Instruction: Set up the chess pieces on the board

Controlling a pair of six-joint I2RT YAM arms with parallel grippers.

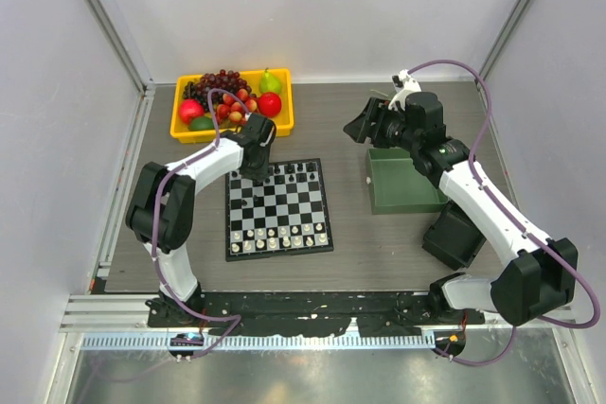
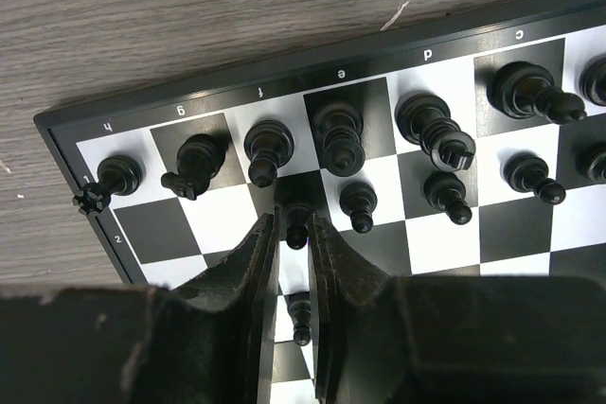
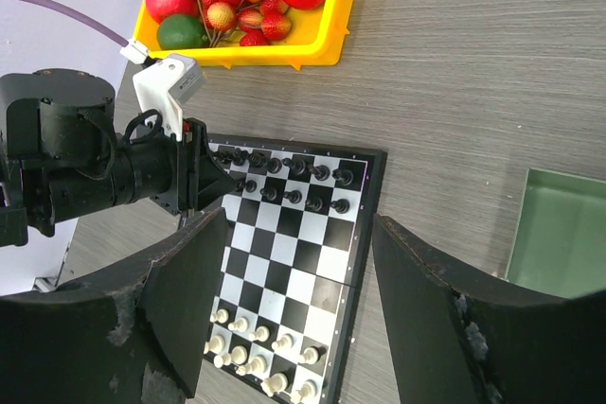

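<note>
Overhead view: I get bright, even, diffuse light. White walls (image 1: 57, 139) look washed pale. Shadows on table (image 1: 379, 243) faint and soft-edged beneath arms. Dull sheen on metal sill (image 1: 312, 376) at near edge.

Left wrist view: board (image 2: 218, 90) sharp, small highlights on black pieces (image 2: 336, 134). Left fingers (image 2: 227, 309) close to lens, dark, soft.

Right wrist view: right fingers (image 3: 161, 328) underexposed and blurred. Squares and fruit tray (image 3: 322, 49) crisp, colours saturated. I spot no motion smear.

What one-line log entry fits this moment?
left gripper: jaws astride small black pawn at black-and-white checkered board, grip unclear | right gripper: open, empty
</note>
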